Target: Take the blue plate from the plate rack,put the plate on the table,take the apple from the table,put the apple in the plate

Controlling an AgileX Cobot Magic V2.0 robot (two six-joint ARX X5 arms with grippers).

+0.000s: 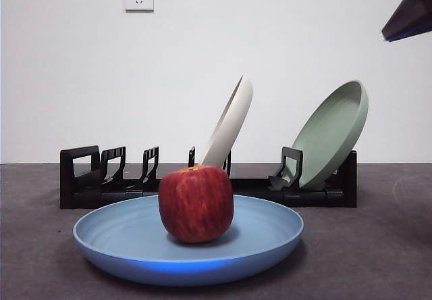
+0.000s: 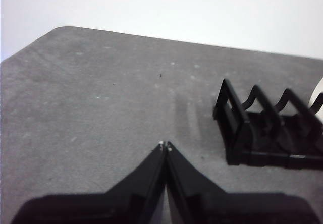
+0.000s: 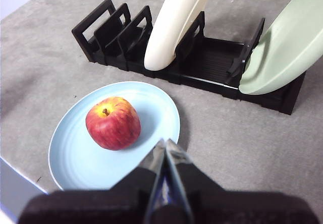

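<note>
Nearest the camera, the blue plate is seen flat on the tabletop with the apple upright inside it; behind stands the plate rack, where a cream plate and a pale green plate are held tilted. The right gripper is raised near the plate's edge, jaws pressed together and empty; the left gripper is held over bare tabletop beside the rack's end, jaws likewise closed on nothing.

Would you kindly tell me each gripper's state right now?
Left gripper: closed, empty, above the dark grey table.
Right gripper: closed, empty, above the light-blue plate's rim.
</note>
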